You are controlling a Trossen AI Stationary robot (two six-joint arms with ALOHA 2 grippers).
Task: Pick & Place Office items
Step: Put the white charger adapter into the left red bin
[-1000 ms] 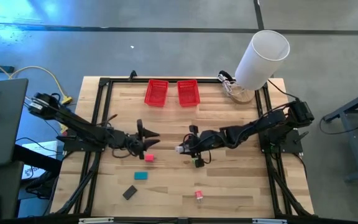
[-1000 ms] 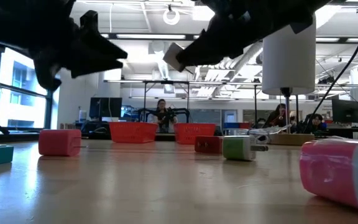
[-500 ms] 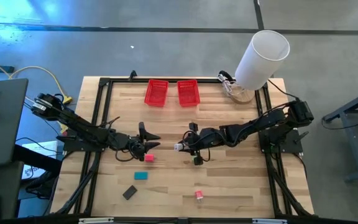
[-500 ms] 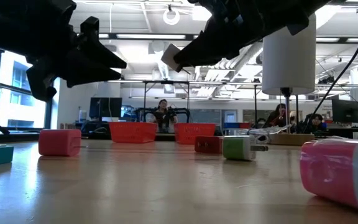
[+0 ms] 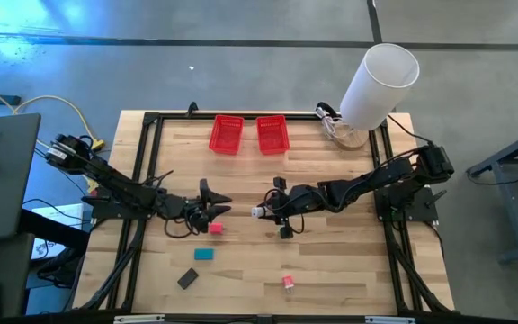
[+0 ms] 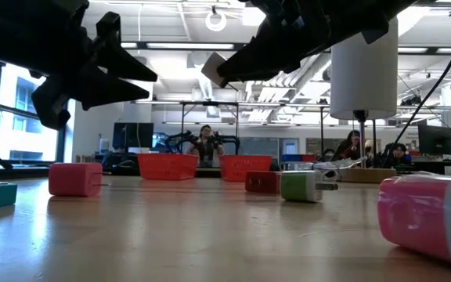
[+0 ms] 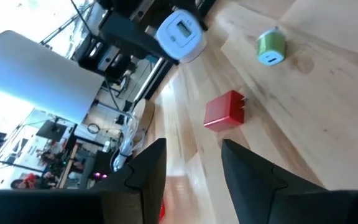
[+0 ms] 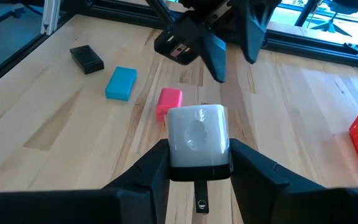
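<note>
Table is evenly lit from overhead, shadows kept soft. In the low view, arms are silhouetted against bright ceiling lights, and the nearest pink block (image 6: 427, 218) is blurred.

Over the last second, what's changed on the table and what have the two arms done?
Very little. The right gripper, shut on the silvery block, crept slightly toward the table's middle, carrying it above the wood. The left gripper stayed open and edged a touch toward it, holding nothing. The pink block, teal block, dark grey block and both red baskets stayed put.
</note>
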